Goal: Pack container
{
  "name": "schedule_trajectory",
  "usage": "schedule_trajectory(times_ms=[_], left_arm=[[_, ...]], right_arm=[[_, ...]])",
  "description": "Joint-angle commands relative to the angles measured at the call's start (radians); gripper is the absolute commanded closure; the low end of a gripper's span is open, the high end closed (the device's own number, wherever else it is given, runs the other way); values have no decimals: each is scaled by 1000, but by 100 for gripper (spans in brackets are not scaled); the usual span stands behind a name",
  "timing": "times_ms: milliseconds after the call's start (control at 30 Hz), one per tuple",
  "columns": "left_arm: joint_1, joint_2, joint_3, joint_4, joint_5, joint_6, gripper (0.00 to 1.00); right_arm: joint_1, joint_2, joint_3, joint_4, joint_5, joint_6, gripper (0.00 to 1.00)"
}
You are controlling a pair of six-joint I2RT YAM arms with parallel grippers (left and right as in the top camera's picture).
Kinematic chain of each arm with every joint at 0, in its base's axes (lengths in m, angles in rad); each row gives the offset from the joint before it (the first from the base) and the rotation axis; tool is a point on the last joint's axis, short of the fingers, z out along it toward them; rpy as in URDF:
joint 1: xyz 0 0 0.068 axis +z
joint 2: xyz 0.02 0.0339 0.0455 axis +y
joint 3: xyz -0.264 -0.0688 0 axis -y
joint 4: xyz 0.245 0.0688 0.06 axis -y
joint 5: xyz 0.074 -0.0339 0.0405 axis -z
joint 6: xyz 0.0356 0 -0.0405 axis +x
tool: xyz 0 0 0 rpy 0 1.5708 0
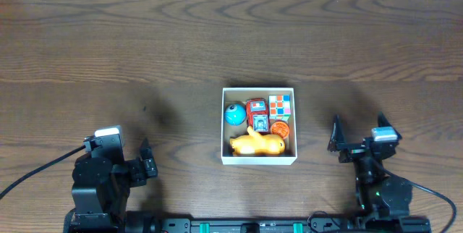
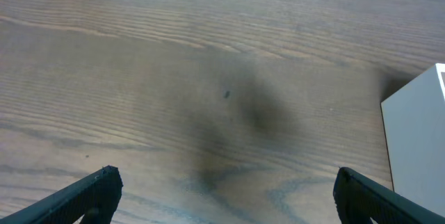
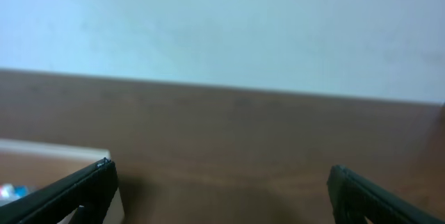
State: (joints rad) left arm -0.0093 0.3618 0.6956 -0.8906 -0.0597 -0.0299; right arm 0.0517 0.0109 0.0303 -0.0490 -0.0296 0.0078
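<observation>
The container (image 1: 258,161) is a shallow square white-walled box at the table's middle. Inside lie a yellow duck toy (image 1: 256,143), a blue ball (image 1: 234,114), a red toy car (image 1: 257,113), a puzzle cube (image 1: 280,106) and an orange piece (image 1: 280,127). My left gripper (image 1: 147,160) is open and empty, low at the front left, well left of the box; its wrist view shows the jaws (image 2: 224,189) over bare wood with the box wall (image 2: 417,140) at the right. My right gripper (image 1: 336,141) is open and empty, right of the box; its jaws (image 3: 221,186) frame bare table, the box corner (image 3: 55,149) at the left.
The wooden table (image 1: 145,45) stretches around the box. A pale wall (image 3: 222,22) rises beyond the table's far edge in the right wrist view. Both arm bases and cables sit at the front edge.
</observation>
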Motion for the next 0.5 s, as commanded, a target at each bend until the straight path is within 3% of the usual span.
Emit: schedule_trajectory(times_ms=[0,467], left_arm=[[3,-3,0,0,-9,-13,2],[3,-3,0,0,-9,-13,2]], right_arm=[[16,-6,-25,-26,-3,-31,1],[47,-6,-25,-23,2,-69,1]])
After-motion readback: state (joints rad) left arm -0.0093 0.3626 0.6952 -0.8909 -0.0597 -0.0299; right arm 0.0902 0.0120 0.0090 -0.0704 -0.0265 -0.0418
